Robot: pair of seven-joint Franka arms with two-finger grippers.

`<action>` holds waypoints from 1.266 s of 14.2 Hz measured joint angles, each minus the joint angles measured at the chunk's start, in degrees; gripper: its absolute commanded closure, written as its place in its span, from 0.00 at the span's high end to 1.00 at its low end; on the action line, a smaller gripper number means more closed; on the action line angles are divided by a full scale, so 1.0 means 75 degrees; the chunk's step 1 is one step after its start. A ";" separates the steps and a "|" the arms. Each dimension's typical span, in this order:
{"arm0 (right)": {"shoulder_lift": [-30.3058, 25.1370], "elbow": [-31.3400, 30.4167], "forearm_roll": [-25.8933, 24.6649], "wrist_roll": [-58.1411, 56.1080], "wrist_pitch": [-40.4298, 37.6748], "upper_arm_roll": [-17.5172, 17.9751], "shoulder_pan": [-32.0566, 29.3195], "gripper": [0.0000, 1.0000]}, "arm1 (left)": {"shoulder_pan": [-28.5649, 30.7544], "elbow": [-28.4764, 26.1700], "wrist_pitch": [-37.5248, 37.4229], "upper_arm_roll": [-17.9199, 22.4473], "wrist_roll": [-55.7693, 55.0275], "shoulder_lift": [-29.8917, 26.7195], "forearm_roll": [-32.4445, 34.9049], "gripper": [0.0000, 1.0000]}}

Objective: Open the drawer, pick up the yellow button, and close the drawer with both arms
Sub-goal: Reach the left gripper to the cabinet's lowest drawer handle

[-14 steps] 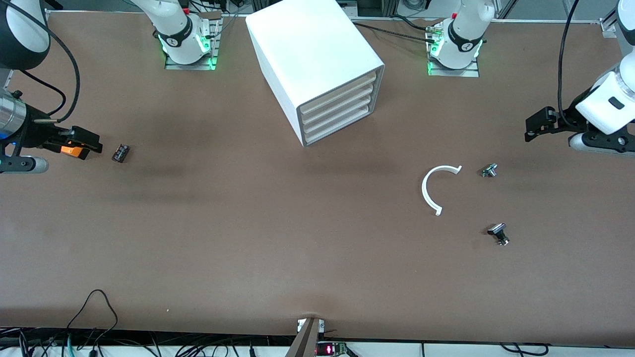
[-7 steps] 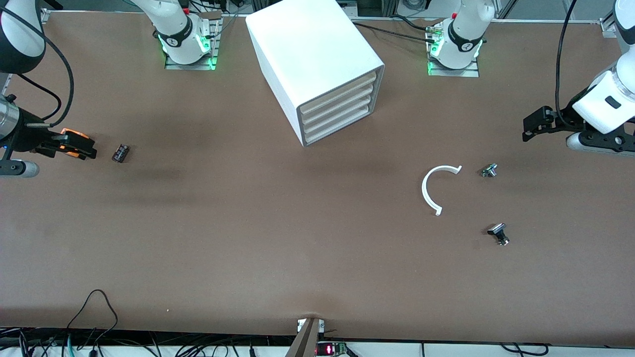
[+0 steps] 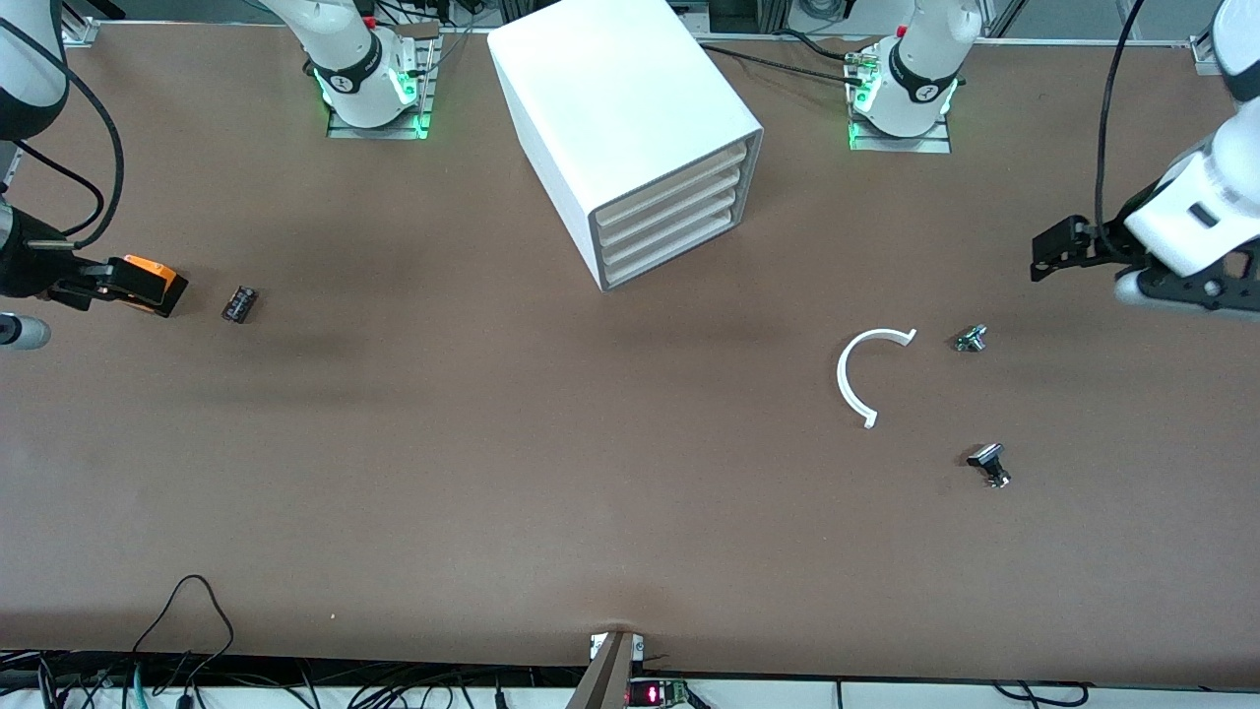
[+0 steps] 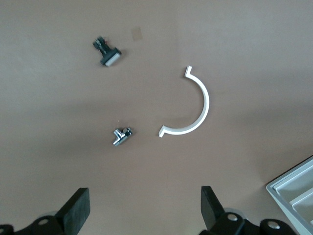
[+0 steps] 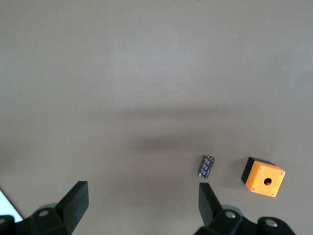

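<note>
On the counter (image 3: 492, 473), at the right arm's end, the right claw (image 5: 142, 205) hangs in the air with its 2 fingers wide and nothing in it. Just past it sit an orange cube (image 3: 148, 280) with a hole and a small black part (image 3: 239, 303).

In the middle stands the white cabinet (image 3: 610, 98) with 4 drawers. The top drawer (image 3: 669, 177) is shut, like the 3 under it. The button is not in sight; I think it is inside that drawer.

Nearer the camera, toward the left arm's end, lie a white half ring (image 3: 858, 379), a small silver part (image 3: 971, 339) and a black and silver part (image 3: 990, 463).

The left claw (image 4: 144, 208) hangs over the counter near the silver part, fingers wide, holding nothing.

So the job looks to be at step 1: open the drawer. Both claws are well away from the cabinet. Next, 1 claw must go to the front of the top drawer, hook its edge and pull it out straight. The other arm may need to hold the cabinet so it does not slide.
</note>
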 measured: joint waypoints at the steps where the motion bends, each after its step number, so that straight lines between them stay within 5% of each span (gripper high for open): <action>1: 0.0000 0.0000 0.0000 0.0001 -0.0050 0.0000 0.0000 1.00 | 0.0000 0.0005 -0.0025 0.0000 0.0000 0.0118 -0.0040 1.00; 6: -0.0002 0.0000 0.0000 0.0003 -0.0097 -0.0002 0.0000 1.00 | -0.0028 -0.0232 -0.0452 -0.0343 0.0004 0.0422 -0.1732 1.00; 12: 0.0022 -0.0026 0.0000 0.0006 -0.0121 -0.0015 -0.0002 1.00 | -0.0087 -0.1470 -0.0374 -0.0946 0.0119 0.1487 -0.4833 1.00; 18: 0.0194 -0.0061 0.0000 0.0014 -0.0250 -0.0045 -0.0101 1.00 | -0.0192 -0.2915 0.0432 -0.1631 0.1676 0.1789 -0.7001 1.00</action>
